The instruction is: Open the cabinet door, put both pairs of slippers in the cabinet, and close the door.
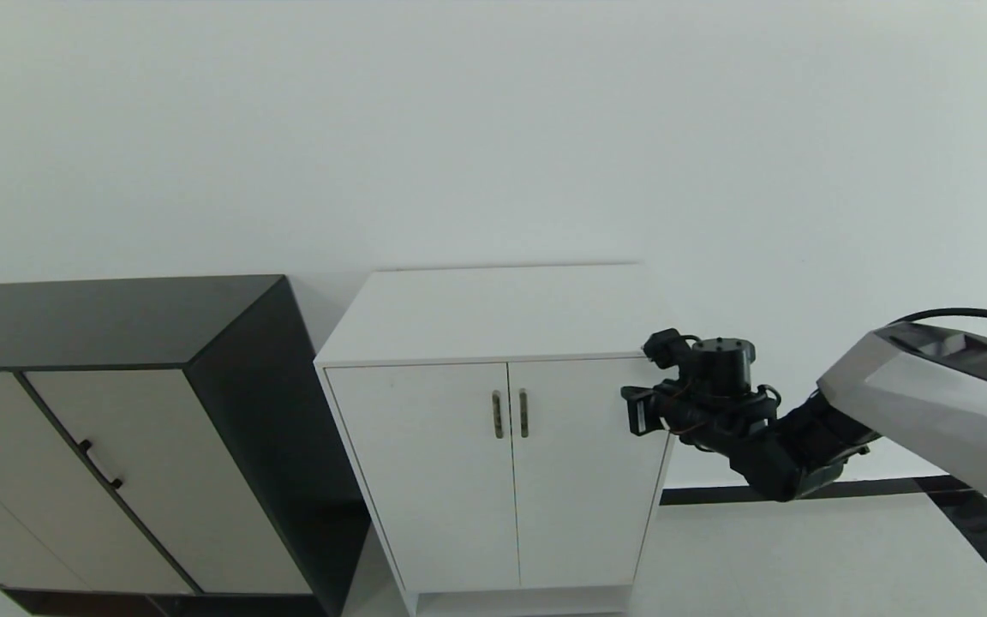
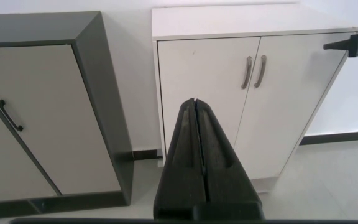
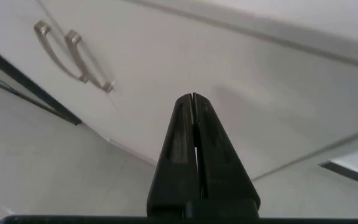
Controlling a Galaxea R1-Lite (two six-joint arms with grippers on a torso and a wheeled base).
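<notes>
Found the white cabinet (image 1: pixel 493 313) against the wall, both doors shut, base cut off below. Saw right gripper (image 3: pixel 194 106) pinched closed near its right door (image 1: pixel 583 480); left gripper (image 2: pixel 194 109) likewise closed.

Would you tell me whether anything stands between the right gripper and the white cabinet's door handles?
Nothing visible does. The right gripper sits by the right edge of the white cabinet; only bare door panel separates it from the handles at the middle.

Angular silver-grey shell on right arm (image 1: pixel 930 403), black recess on top, thin black cable (image 1: pixel 965 312) arched over it. Wrist was black, round cap (image 1: pixel 723 350) with small screws. Left gripper (image 2: pixel 194 102) and right gripper (image 3: pixel 194 98) matte black, tapered.
</notes>
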